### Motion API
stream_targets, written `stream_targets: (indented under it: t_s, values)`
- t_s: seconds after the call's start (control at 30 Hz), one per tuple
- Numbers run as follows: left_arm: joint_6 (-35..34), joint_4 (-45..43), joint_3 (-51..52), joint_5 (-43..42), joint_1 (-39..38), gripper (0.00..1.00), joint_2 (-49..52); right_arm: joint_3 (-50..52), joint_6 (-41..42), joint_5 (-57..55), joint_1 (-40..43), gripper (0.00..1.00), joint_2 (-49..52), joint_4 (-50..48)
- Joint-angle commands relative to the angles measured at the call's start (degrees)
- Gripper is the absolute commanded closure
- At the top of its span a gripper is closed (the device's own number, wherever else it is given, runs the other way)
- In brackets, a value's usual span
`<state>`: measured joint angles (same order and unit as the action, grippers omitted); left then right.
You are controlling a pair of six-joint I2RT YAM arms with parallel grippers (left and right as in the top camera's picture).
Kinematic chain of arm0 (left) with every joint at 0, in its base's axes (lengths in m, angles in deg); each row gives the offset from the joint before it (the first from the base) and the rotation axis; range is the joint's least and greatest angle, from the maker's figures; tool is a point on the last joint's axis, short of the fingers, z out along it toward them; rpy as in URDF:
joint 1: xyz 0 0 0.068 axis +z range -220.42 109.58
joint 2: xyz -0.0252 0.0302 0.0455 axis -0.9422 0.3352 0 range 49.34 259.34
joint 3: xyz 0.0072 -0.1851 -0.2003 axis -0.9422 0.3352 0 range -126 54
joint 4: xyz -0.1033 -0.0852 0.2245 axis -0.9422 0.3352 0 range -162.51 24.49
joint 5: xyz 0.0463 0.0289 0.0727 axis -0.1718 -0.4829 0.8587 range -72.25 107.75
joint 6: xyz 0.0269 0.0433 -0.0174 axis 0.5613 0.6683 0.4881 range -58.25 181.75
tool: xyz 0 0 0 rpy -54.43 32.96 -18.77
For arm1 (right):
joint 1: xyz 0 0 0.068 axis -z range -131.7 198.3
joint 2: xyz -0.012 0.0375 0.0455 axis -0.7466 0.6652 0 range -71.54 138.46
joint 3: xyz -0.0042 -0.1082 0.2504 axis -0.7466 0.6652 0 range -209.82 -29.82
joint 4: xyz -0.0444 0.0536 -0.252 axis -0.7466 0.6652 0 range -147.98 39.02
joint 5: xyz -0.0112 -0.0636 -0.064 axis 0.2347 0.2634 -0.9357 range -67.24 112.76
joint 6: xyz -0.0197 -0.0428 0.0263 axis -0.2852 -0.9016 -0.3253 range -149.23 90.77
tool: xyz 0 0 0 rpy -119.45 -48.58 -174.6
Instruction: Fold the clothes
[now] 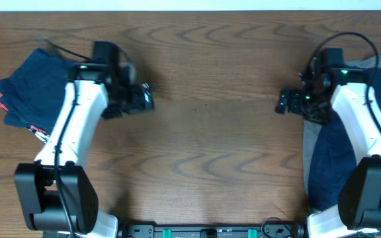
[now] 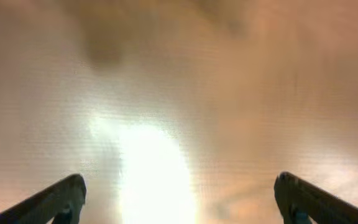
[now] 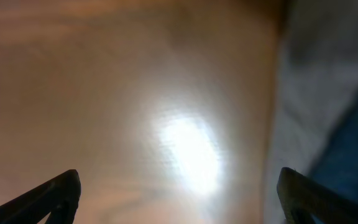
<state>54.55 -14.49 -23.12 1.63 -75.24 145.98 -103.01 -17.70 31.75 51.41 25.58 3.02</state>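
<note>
Two clothes heaps (image 1: 35, 82) at opposite table (image 1: 210, 139) ends, white tag (image 1: 40, 134) illegible.

White arms (image 1: 78, 125) (image 1: 369, 125), black end effectors (image 1: 145, 100) (image 1: 282, 103), seemingly black cables (image 1: 352, 35)

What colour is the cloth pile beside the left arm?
Dark navy blue; the pile shows a little red at its edge. Clearest in the overhead view.

Clothes (image 1: 28, 86) at both table (image 1: 204, 152) ends
</note>
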Motion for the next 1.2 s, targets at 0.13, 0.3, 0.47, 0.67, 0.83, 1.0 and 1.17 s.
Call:
stream_targets:
  t_s: [0.13,0.3,0.47,0.67,0.83,1.0,1.17]
  values:
    - [2.08,11.45,0.11,1.84,-0.2,0.02,-4.87,-0.37,-2.75,0.46,0.83,0.01,-5.42,5.03]
    - [2.03,8.76,3.34,1.88,-0.26,0.02,-16.87,5.2,-0.33,-0.11,0.33,0.01,-17.97,-0.11]
    - [2.03,0.5,12.96,5.05,-0.42,0.02,-35.21,16.55,0.7,-4.13,-1.09,0.01,-35.43,-10.64]
    - [2.05,-12.9,29.53,6.95,-0.42,0.02,-58.99,30.23,3.89,-16.15,-3.17,0.01,-57.81,-20.24]
    - [2.05,-15.74,35.08,6.95,-0.42,0.02,-70.18,33.55,3.87,-15.21,-3.17,0.01,-68.76,-20.57]
    - [2.05,-11.23,35.08,6.95,-0.42,0.02,-73.26,33.55,3.87,-15.21,-3.17,0.01,-72.17,-18.16]
    - [2.05,-8.94,35.08,6.95,-0.42,0.02,-73.16,33.55,3.87,-15.21,-3.17,0.01,-72.02,-14.82]
